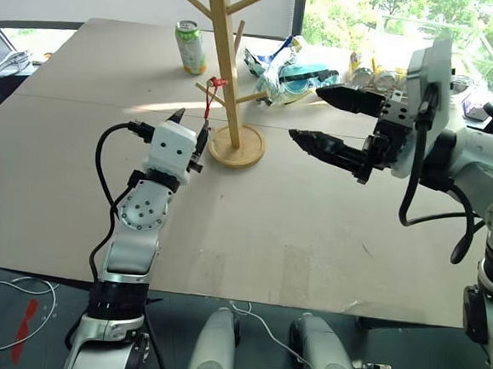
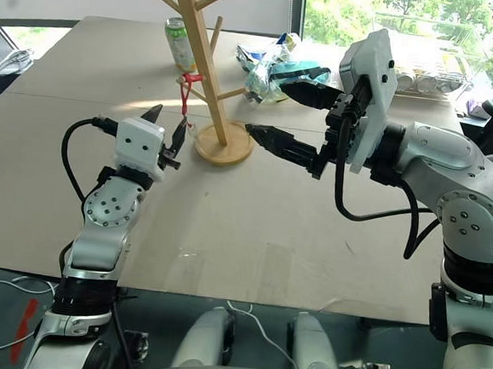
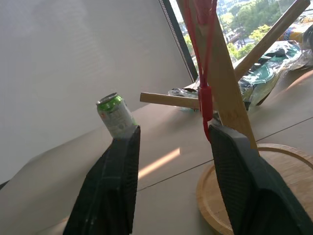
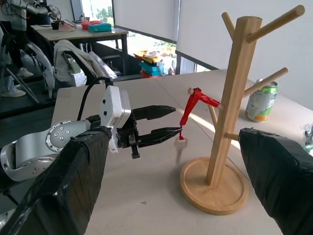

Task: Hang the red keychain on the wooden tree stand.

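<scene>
Now the keychain [image 1: 210,99], a thin red strap, hangs with its long axis straight down from a low peg of the stand [image 1: 230,72], a small silver piece at its bottom end. The left claw [image 1: 190,127] is spread, its fingers just beside the strap's lower end. The right claw [image 1: 320,118] is spread wide, apart from the stand. A green can [image 1: 190,46] stands on the bench [image 1: 311,232]; its print is unreadable.

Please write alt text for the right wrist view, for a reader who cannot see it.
A red keychain hangs from a lower peg of a wooden tree stand on a tan table, with the left claw open right beside the strap's lower end. A green soda can stands behind the stand, and the right claw's fingers frame the view.
</scene>
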{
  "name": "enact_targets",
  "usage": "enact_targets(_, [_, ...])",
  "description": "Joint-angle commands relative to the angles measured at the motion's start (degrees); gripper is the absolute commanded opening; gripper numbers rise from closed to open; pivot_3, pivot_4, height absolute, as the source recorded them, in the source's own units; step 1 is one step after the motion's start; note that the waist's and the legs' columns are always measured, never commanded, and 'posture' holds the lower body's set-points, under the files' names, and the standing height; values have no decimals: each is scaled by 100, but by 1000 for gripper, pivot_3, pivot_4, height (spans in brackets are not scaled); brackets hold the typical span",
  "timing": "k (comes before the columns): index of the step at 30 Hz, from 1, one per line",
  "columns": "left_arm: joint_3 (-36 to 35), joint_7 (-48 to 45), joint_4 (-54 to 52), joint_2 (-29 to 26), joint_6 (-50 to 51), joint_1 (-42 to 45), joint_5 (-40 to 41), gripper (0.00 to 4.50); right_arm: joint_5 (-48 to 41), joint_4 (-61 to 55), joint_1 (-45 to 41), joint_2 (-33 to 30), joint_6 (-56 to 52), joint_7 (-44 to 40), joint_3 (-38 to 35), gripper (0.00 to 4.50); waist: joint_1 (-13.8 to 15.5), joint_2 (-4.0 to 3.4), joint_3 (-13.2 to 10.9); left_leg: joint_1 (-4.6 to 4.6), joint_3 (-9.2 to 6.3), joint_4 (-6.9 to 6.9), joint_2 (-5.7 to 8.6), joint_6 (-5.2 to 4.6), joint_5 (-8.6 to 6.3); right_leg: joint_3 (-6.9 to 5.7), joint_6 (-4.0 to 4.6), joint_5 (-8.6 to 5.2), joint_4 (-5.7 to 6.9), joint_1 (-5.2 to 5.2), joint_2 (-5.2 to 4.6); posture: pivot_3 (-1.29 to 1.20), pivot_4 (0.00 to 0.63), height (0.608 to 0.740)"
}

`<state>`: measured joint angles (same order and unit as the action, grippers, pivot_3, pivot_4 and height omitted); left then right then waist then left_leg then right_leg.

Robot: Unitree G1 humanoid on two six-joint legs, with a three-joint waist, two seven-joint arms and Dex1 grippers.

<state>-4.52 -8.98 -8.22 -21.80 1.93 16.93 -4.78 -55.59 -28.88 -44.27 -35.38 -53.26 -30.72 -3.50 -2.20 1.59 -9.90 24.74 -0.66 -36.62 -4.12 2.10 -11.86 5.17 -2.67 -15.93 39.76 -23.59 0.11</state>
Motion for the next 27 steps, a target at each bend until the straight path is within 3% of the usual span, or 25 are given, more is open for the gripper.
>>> enact_targets(1, [-81, 14, -106, 19, -118, 106, 31, 3837, -91, -197, -118, -69, 55, 32, -208, 4500, 0, 0, 0, 0, 0, 0, 0, 0, 0, 0, 0, 0, 0, 0, 0, 0, 150, 732])
enact_targets(3, [-82, 0, -126, 24, -125, 89, 49, 4464, -88, -221, -97, -78, 53, 43, -209, 4500, 0, 0, 0, 0, 0, 0, 0, 0, 0, 0, 0, 0, 0, 0, 0, 0, 150, 732])
enact_targets(14, [-377, -724, -488, -362, 483, -388, 581, 4464, 81, -197, 107, -155, 171, -115, -165, 4500, -13, 0, 0, -1, 0, 1, -2, 0, 0, -1, 0, 0, 0, -1, 1, 0, 150, 732])
enact_targets(18, [-703, -1534, -777, -792, 1366, -399, 1509, 4464, 220, -118, 192, -217, 248, -260, -127, 4500, -10, -1, -1, 0, -1, 2, -2, 0, 0, -2, 0, 0, 0, -1, 1, 0, 150, 732])
enact_targets(22, [-1223, -2671, -872, -2128, 3330, 243, 2698, 4464, 391, 111, 153, -424, 320, -632, -89, 4500, -17, 4, -9, 0, -8, 1, -5, 0, 0, -10, -9, -7, 1, -3, 6, 0, 150, 732])
enact_targets(27, [-1747, -4119, -468, -3665, 4303, 782, 3749, 4464, 484, 423, 37, -761, 353, -1144, -103, 4500, -36, 6, -23, 2, -1, 10, -7, 0, 0, -8, -9, -9, -6, -10, 4, 0, 150, 732])
